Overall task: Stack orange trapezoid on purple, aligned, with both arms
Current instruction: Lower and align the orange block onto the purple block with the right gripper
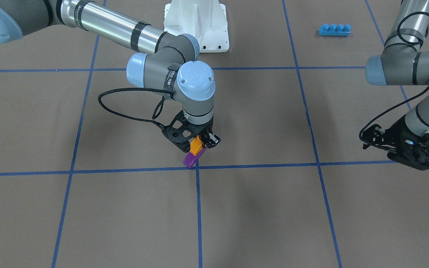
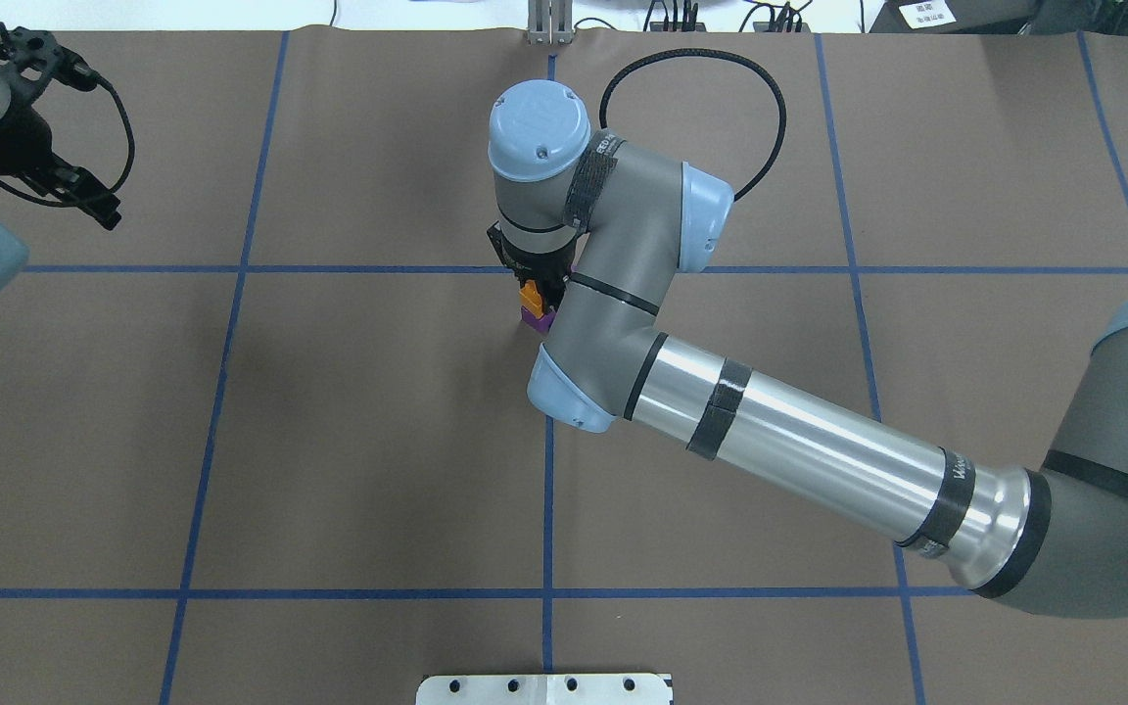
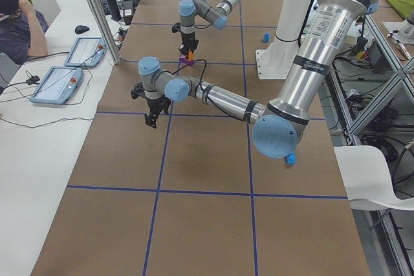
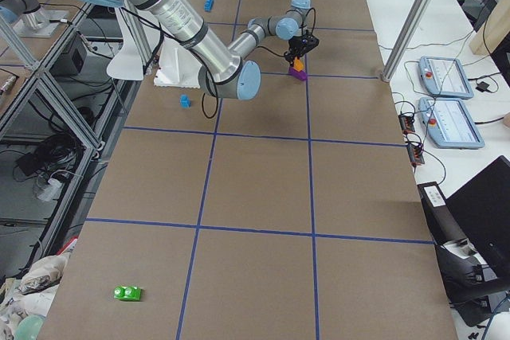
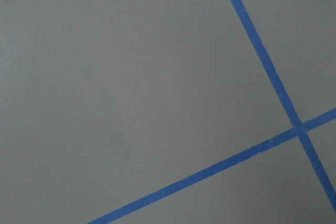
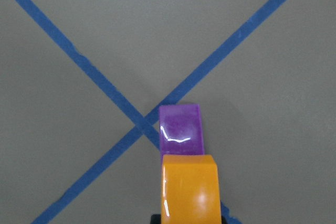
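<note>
Orange brick [image 1: 197,146], pinched by the right gripper [image 1: 203,143], hung over the purple brick [image 1: 190,159] and likely needed squaring before pressing down. The left gripper [image 1: 408,150] idled apart, state unclear.

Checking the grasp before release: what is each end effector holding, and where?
The right end effector grips the orange trapezoid by its upper sides, over the purple. The left end effector appears empty.

orange trapezoid [image 1: 197,146] atop purple [image 1: 190,160], prob. touching, by tape cross [image 1: 198,167]
</note>
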### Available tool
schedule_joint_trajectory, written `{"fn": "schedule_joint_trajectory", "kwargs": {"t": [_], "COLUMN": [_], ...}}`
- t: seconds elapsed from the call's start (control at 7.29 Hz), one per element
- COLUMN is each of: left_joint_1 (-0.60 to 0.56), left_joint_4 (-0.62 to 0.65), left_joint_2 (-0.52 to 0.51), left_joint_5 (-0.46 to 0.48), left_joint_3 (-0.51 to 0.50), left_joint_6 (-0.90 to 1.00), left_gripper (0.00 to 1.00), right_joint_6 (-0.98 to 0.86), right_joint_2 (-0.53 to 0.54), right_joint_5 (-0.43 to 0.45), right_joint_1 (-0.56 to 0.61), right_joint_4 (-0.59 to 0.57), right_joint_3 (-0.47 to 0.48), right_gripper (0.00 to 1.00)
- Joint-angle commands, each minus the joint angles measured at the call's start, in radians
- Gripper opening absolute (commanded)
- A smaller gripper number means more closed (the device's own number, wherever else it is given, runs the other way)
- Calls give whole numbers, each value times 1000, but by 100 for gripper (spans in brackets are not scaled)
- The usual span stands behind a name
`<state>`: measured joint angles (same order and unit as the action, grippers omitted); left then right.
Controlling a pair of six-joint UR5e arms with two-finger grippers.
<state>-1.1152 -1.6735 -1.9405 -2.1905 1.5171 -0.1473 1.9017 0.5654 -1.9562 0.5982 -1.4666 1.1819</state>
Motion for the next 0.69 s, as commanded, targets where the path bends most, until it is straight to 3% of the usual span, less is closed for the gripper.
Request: {"fn": "schedule_joint_trajectory", "kwargs": {"t": [0.0, 0.55], "left_joint_1": [0, 0], "left_joint_4": [0, 0], "left_joint_2": [0, 8], "left_joint_5": [0, 0], "left_joint_3": [0, 3], "left_joint_6": [0, 0], "left_gripper": [100, 100], "right_joint_6": [0, -1], "right_joint_2": [4, 4], "right_joint_5": [2, 3], "right_joint_1": [-1, -5], "right_joint_4": [25, 26], "right_joint_3": [-16, -25], "right_gripper": [0, 0]}}
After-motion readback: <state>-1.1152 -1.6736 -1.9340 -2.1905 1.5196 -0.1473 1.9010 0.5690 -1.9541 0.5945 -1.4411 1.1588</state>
